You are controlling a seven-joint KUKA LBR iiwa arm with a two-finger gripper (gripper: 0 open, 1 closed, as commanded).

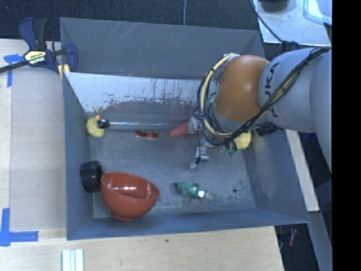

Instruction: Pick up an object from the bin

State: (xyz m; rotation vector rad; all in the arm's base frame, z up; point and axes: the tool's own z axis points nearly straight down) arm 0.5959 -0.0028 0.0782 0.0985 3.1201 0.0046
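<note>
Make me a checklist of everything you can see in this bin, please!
Surface: grey bin, rusty streaks on back wall.
Job's things: red bowl front left, black cap beside it; yellow duck back left; green bottle lying front middle; small red piece and pink piece by back wall; yellow thing partly under the arm.
Clutter: nothing seen.
Tool: hangs over bare floor mid-bin, near the pink piece.
Cables: looped round the orange cover on the wrist.
Surroundings: dark floor behind the bin.

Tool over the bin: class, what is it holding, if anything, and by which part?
Nothing shows in the tool; it hangs over the bare bin floor, apart from the small green thing and the reddish piece.
</note>
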